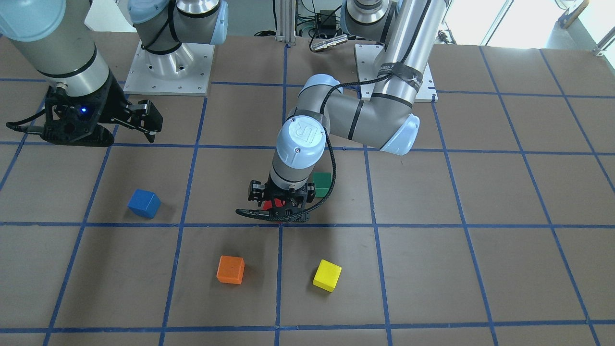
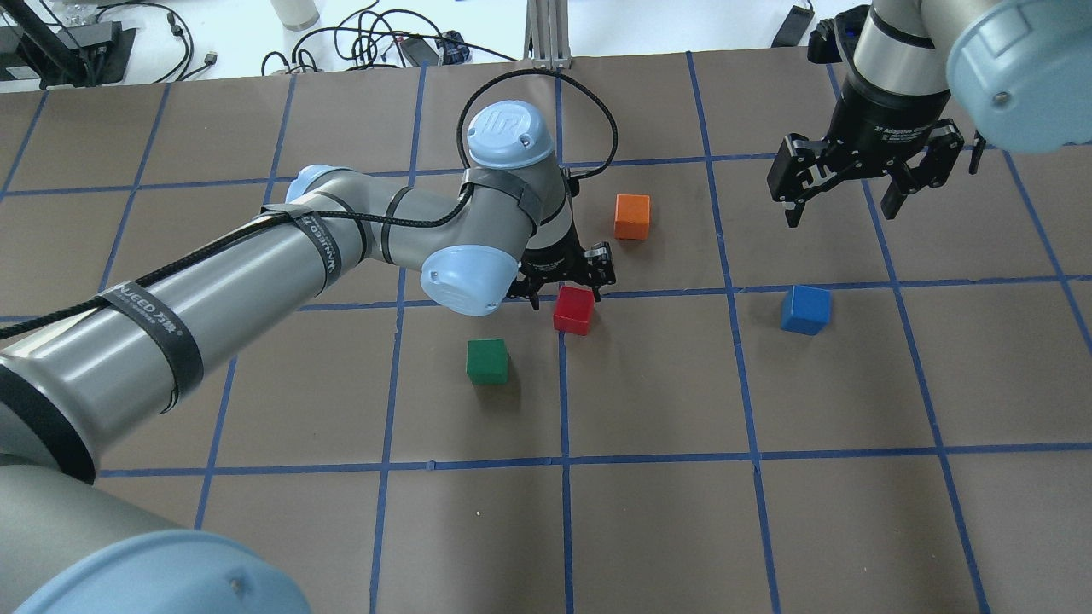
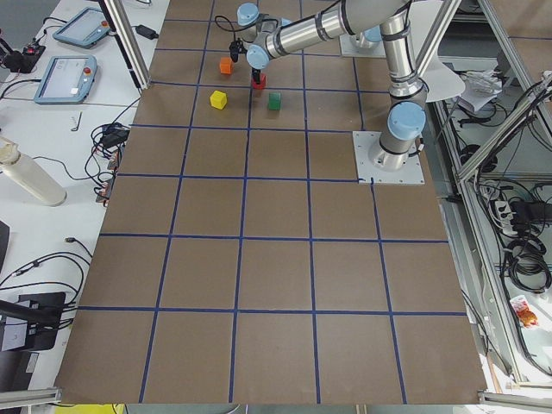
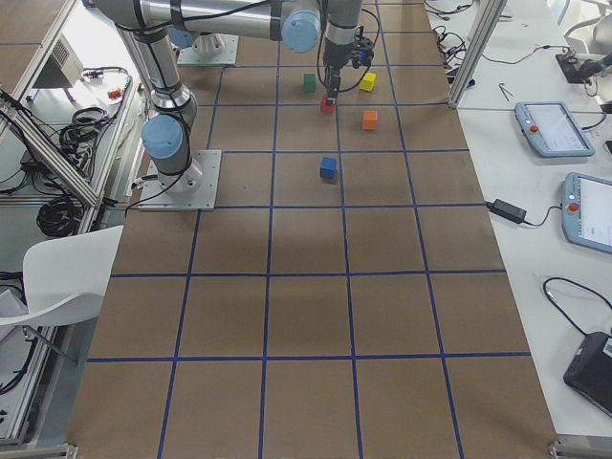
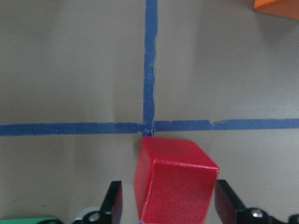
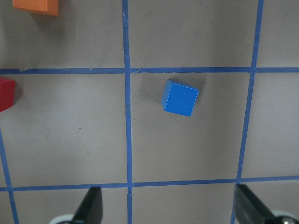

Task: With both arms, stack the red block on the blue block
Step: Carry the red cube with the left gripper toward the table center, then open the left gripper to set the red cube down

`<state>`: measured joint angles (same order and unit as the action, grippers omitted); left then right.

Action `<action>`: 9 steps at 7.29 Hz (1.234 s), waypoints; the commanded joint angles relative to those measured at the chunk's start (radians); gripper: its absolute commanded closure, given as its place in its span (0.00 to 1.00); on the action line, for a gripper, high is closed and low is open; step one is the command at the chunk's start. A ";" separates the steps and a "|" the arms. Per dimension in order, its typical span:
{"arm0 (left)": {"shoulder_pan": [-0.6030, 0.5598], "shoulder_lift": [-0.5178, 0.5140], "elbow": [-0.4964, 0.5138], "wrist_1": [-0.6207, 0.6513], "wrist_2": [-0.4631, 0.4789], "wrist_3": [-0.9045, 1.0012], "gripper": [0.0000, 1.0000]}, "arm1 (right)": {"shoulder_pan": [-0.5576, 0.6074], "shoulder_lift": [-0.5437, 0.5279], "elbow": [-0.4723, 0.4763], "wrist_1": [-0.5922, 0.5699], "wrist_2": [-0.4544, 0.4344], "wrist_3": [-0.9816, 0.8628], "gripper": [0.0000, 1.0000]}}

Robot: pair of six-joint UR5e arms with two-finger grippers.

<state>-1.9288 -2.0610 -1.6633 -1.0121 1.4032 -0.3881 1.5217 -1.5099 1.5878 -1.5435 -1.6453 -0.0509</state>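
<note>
The red block [image 2: 573, 309] sits on the table at a crossing of blue tape lines. My left gripper [image 2: 565, 286] is lowered over it and open. In the left wrist view the red block [image 5: 175, 182] stands between the two fingers [image 5: 114, 203], with a small gap on one side. From the front only slivers of the red block [image 1: 267, 205] show under the left gripper [image 1: 277, 209]. The blue block [image 2: 805, 309] lies alone to the right and shows in the right wrist view [image 6: 180, 98]. My right gripper [image 2: 840, 209] hangs open and empty above the table, beyond the blue block.
A green cube [image 2: 487, 360] lies close to the red block, on the robot's side. An orange cube [image 2: 632, 216] lies just beyond the left gripper. A yellow cube [image 1: 327, 275] sits near the orange cube [image 1: 230, 269]; my left arm hides it in the overhead view.
</note>
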 commanded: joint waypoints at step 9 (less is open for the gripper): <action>0.313 0.258 0.216 -0.615 0.295 0.396 0.00 | 0.005 0.026 0.004 0.000 0.105 0.158 0.00</action>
<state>-1.6779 -1.8247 -1.5013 -1.5170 1.6775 -0.1061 1.5250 -1.5001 1.5909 -1.5435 -1.5411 0.1024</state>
